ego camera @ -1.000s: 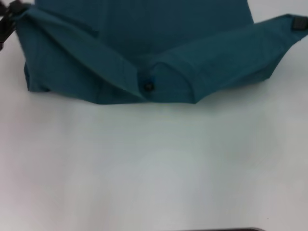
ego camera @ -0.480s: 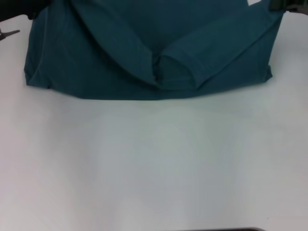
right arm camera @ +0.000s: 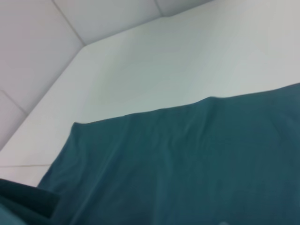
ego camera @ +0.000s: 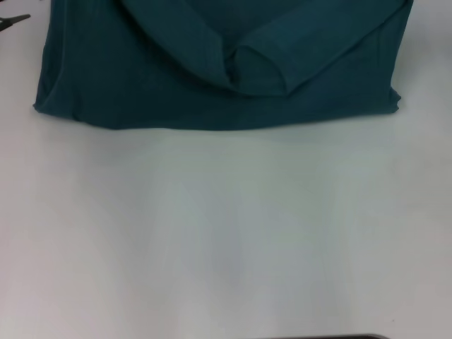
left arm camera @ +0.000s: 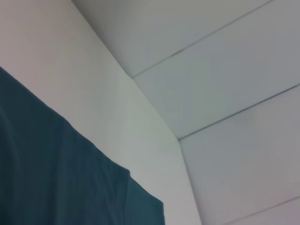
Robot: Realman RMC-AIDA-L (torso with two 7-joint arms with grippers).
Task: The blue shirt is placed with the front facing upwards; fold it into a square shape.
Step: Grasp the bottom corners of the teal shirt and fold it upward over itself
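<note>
- The blue shirt (ego camera: 212, 78) lies on the white worktop (ego camera: 226, 233), at the far side of it in the head view, running out of the top of that picture.
- Its near edge is a fairly straight fold line across the worktop, with a corner at the left (ego camera: 39, 107) and another at the right (ego camera: 395, 102).
- On top of the shirt, two folded bands of cloth slope down from the left and the right and meet near the middle, where they form a small rounded lap (ego camera: 258, 70).
- The cloth near the fold line lies mostly flat, with light creases by the left corner.
- In the head view a thin dark tip (ego camera: 14, 21) shows at the upper left edge, just beside the shirt; I cannot tell whether it belongs to the left gripper, and nothing shows how far that gripper is open or what it has hold of.
- The left wrist view shows an edge of the shirt (left arm camera: 56, 173) on the worktop with pale wall panels (left arm camera: 225, 79) behind it; no fingers show.
- The right wrist view shows a wide stretch of the shirt (right arm camera: 187, 159) lying smooth on the worktop, its edge against the white surface; the right gripper does not show in any view, so its opening and hold cannot be told.
</note>
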